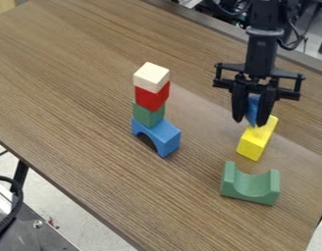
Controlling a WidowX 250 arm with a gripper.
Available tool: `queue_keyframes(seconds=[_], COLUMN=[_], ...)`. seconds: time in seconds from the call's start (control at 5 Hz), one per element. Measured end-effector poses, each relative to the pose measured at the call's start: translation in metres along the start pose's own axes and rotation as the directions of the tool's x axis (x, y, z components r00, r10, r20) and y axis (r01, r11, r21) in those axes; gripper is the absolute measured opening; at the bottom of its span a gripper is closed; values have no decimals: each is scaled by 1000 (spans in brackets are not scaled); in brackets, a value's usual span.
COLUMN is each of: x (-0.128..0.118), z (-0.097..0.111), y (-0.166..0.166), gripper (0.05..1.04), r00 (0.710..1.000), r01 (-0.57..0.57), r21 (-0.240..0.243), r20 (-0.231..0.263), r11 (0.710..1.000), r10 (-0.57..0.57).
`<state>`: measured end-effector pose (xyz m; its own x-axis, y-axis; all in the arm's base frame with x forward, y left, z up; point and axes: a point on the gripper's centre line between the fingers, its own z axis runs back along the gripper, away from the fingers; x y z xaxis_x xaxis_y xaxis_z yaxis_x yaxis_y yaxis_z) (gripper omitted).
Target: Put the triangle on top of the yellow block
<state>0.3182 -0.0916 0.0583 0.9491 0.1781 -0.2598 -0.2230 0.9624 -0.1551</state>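
Green curved block point(250, 188) nearest. Blue triangle point(253, 106) clamped in end effector point(250, 122), over yellow block point(254, 142); risk of toppling from off-centre release.

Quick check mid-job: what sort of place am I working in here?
Probably a robotics lab or test area: a black robot arm hangs over a wood-grain table, toy blocks are stacked in a tower on it, and a black cable runs by metal equipment at the lower left.
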Motion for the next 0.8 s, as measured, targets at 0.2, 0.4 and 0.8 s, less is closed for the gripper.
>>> queue_keyframes(seconds=[0.2, 0.4, 0.8], x=[-13, -18, -14], z=[-3, -5, -14], y=[-9, -16, -16], gripper=[354, 354, 726], r00=[999, 998, 998], r01=[18, 36, 21], r21=[-9, -18, -16], r20=[-41, -54, -56], r11=[1000, 999, 1000], r10=[-18, -37, -21])
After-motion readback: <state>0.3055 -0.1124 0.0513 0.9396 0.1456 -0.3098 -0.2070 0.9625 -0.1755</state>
